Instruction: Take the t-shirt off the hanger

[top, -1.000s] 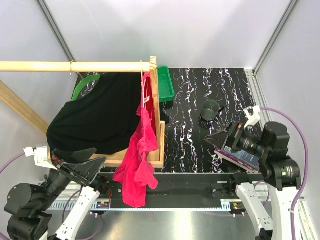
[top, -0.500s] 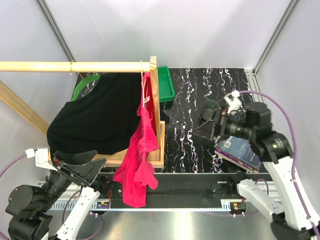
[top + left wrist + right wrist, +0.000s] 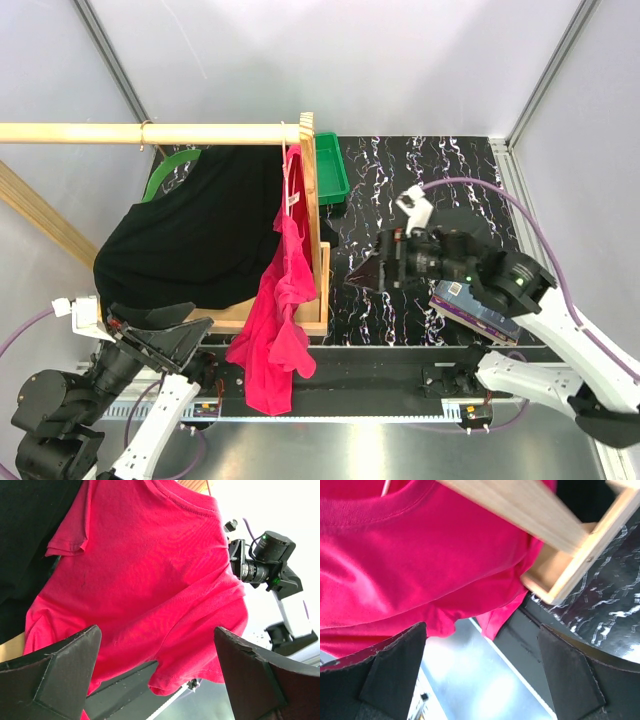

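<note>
A pink t-shirt [image 3: 281,300] hangs on a hanger [image 3: 292,172] from the wooden rail [image 3: 150,133], beside a black garment [image 3: 195,230]. The shirt fills the left wrist view [image 3: 145,575] and the right wrist view [image 3: 415,565]. My left gripper [image 3: 185,332] is open and empty, just left of the shirt's lower hem. My right gripper [image 3: 362,277] is open and empty, a little to the right of the shirt, pointing at it.
The wooden rack frame [image 3: 318,270] stands between the shirt and my right gripper. A green bin [image 3: 332,168] is at the back. A black round object [image 3: 424,215] and a purple book [image 3: 480,305] lie on the marbled table at the right.
My right arm has swung left across the table from beside the purple book toward the pink shirt. The left arm has stayed still.
</note>
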Available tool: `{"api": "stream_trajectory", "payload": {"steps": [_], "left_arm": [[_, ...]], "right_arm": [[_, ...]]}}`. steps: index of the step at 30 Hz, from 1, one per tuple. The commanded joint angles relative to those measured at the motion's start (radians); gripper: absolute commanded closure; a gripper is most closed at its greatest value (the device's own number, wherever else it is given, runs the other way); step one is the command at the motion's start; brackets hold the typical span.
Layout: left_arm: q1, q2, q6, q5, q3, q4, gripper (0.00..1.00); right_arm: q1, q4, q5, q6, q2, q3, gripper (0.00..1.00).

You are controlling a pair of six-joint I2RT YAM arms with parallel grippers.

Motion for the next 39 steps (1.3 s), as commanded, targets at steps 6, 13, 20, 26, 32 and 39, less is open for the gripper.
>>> {"api": "stream_trajectory", "payload": {"steps": [6, 13, 20, 26, 32, 39], "left_arm": [[-0.002, 0.003, 0.041, 0.019, 0.021, -0.026, 0.01], [-0.002, 0.015, 0.061, 0.015, 0.02, -0.035, 0.01], [-0.002, 0.003, 0.058, 0.016, 0.032, -0.047, 0.01], [-0.002, 0.003, 0.043, 0.013, 0.044, -0.047, 0.01], [-0.002, 0.027, 0.046, 0.018, 0.092, -0.047, 0.01], [-0.002, 0.018, 0.043, 0.018, 0.063, -0.047, 0.01]], "right_arm": [[0.254, 0.013, 0.27, 0.03, 0.074, 0.19, 0.0], [0.529, -0.076, 0.558, 0.02, 0.219, 0.43, 0.01], [0.569, -0.06, 0.578, 0.001, 0.287, 0.561, 0.0], [0.571, -0.098, 0.627, -0.029, 0.472, 0.748, 0.14], [0.571, -0.144, 0.734, -0.037, 0.561, 0.811, 0.3], [0.574, -0.159, 0.788, -0.028, 0.588, 0.819, 0.48]]}}
